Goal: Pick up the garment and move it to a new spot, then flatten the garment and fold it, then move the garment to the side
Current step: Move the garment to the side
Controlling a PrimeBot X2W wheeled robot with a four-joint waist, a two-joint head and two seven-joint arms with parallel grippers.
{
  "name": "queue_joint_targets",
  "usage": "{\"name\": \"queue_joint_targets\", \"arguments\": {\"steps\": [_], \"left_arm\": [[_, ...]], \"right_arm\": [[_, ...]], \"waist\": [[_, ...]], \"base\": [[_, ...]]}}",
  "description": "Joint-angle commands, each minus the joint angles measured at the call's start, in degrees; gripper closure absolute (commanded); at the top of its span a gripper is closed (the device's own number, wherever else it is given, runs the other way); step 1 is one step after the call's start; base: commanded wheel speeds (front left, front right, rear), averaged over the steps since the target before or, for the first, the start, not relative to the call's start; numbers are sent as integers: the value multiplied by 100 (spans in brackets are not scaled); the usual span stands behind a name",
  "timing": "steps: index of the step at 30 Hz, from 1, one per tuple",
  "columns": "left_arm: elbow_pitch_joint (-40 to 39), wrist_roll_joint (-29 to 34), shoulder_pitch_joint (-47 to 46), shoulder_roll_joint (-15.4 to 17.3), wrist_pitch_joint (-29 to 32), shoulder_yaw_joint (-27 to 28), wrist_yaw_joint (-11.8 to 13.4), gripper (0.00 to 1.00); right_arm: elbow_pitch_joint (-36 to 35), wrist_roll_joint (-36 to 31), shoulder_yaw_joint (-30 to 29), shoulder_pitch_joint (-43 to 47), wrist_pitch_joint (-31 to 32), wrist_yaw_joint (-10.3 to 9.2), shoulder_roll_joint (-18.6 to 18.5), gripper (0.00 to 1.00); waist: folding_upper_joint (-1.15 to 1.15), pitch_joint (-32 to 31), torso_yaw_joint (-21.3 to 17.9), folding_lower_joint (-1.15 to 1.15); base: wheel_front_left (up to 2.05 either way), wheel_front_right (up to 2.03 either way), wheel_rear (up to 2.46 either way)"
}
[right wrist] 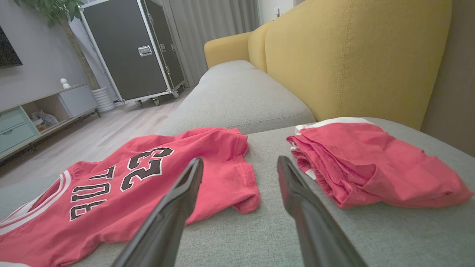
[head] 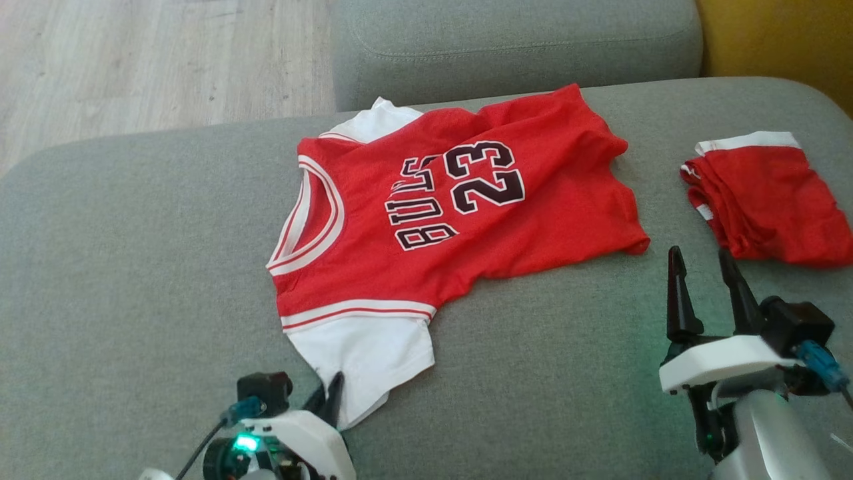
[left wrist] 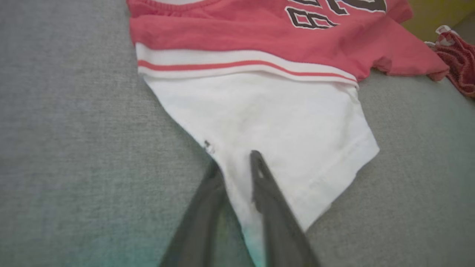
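Evidently the red jersey (head: 460,220) is laid print-side up and roughly spread on the grey sofa cushion (head: 133,267), collar to the left and hem to the right, its white sleeve (left wrist: 267,122) reaching toward the near edge. That sleeve is straddled at its tip by the left end effector (left wrist: 234,161), whose fingers are drawn close with white cloth between them; whether the cloth is truly clamped cannot be told. A sleeve corner is judged a sensible hold for lifting the garment to a new spot. The right end effector (head: 706,280) is held with its fingers well apart and nothing between them, above bare cushion between the jersey's hem and a folded red garment (head: 773,200) at the far right, presumably in readiness for the hem. The cushion is of soft woven fabric, with a yellow backrest (right wrist: 352,55) behind it; a wooden floor (head: 133,67), a black wheeled case (right wrist: 130,48) and a low sideboard (right wrist: 37,111) are seen beyond.
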Motion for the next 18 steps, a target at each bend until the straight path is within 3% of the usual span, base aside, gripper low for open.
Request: {"name": "queue_joint_targets", "arguments": {"steps": [1, 11, 18], "left_arm": [[-99, -63, -96, 23, 15, 66, -40, 100], [-626, -172, -325, 139, -1298, 532, 20, 100], [-954, -153, -459, 155, -1745, 867, 155, 100]], "right_arm": [[-164, 31, 120, -301, -77, -5, -10, 0], [-77, -90, 44, -281, -78, -5, -9, 0], [335, -220, 49, -354, -76, -5, -9, 0]], "waist": [[0, 19, -6, 0], [0, 100, 96, 0], [0, 169, 190, 0]], "base": [[0, 0, 0], [0, 0, 0], [0, 0, 0]]}}
